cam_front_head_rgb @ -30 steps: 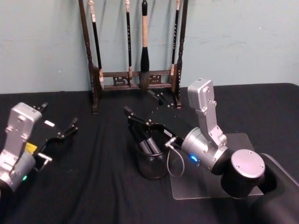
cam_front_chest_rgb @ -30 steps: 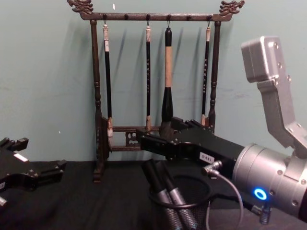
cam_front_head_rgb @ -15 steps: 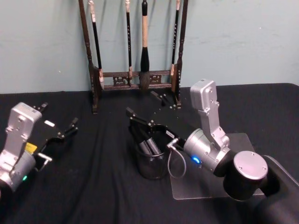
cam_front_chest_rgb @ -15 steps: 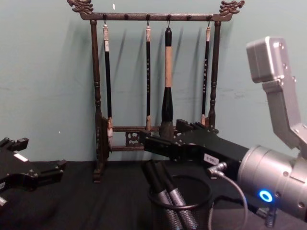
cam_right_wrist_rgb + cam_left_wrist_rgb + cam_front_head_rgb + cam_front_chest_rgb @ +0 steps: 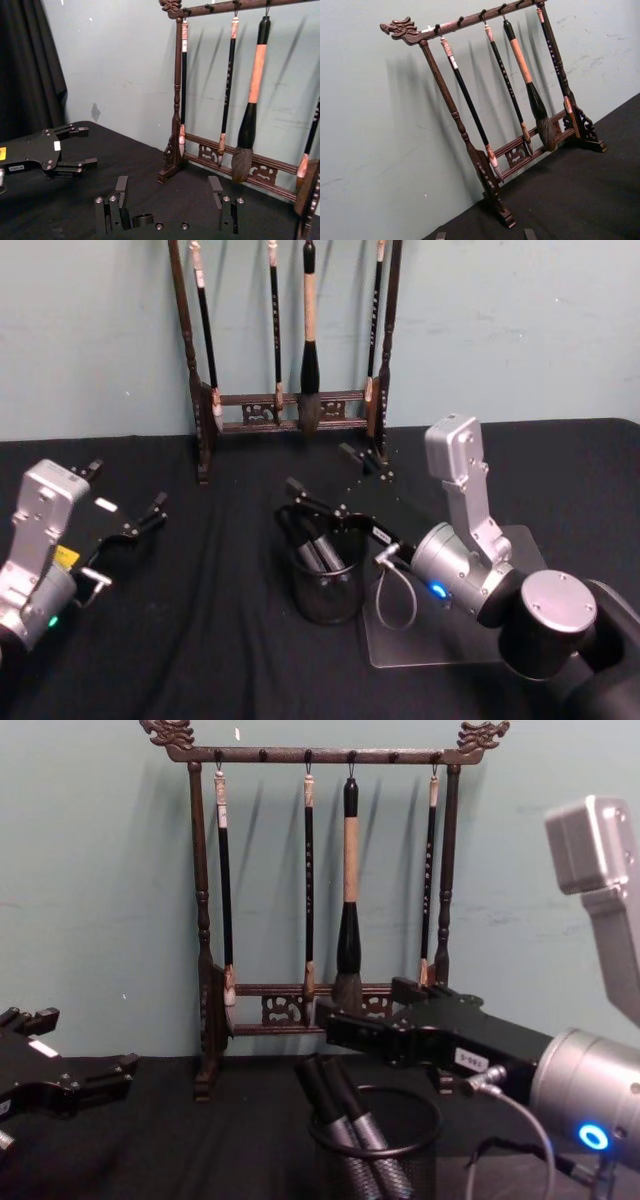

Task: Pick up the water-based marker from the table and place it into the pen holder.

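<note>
While markers point(image 5: 322, 552) sit in pen holder point(image 5: 325, 605), right gripper point(image 5: 335, 485) open, empty, just above, L gripper point(image 5: 125, 502) open, idle

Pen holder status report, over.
Right gripper open, empty, above and behind pen holder. Two markers lean inside it. Left gripper open, idle at left. Nothing in the way.

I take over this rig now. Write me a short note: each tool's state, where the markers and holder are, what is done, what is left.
Right tool: open, empty, above and just behind the pen holder.
Left tool: open, idle at the table's left side.
Two markers lean inside the holder, which stands upright at table centre, in front of the brush rack.
Done: the marker appears placed.
Left: probably only withdrawing the right arm.
</note>
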Controlling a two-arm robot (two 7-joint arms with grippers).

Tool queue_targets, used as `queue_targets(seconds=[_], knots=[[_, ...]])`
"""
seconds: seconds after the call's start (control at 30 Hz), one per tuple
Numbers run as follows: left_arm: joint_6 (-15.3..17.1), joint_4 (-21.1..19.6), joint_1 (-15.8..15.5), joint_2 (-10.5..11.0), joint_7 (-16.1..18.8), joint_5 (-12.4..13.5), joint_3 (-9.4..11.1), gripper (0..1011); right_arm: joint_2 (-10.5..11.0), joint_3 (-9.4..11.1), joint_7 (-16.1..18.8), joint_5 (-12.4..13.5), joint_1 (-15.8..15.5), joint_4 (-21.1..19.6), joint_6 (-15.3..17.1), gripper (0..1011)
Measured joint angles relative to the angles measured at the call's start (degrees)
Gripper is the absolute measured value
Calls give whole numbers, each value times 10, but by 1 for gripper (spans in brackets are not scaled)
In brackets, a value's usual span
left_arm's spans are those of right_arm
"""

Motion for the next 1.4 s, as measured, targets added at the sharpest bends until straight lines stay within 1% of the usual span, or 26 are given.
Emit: queue_targets(seconds=[0.27, 0.53, 0.6, 0.63, 0.73, 0.97, 1.17, 1.4], knots=[[0, 0, 0, 0, 0, 0, 0, 1009, 12, 11, -7, 7, -11, -22, 12, 1002], [0, 0, 0, 0, 0, 0, 0, 1009, 26, 26, -20, 13, -32, -45, 22, 1002], [0, 0, 0, 0, 0, 0, 0, 1009, 27, 33, -26, 18, -39, -49, 24, 1003], [0, 0, 0, 0, 0, 0, 0, 1009, 27, 33, -26, 18, -39, -49, 24, 1002], [0, 0, 0, 0, 0, 0, 0, 1009, 26, 44, -39, 22, -50, -59, 30, 1002], [0, 0, 0, 0, 0, 0, 0, 1009, 26, 65, -63, 24, -69, -73, 37, 1002], [0, 0, 0, 0, 0, 0, 0, 1009, 28, 80, -71, 27, -82, -86, 40, 1002], [0, 0, 0, 0, 0, 0, 0, 1009, 31, 89, -73, 27, -91, -93, 41, 1002]])
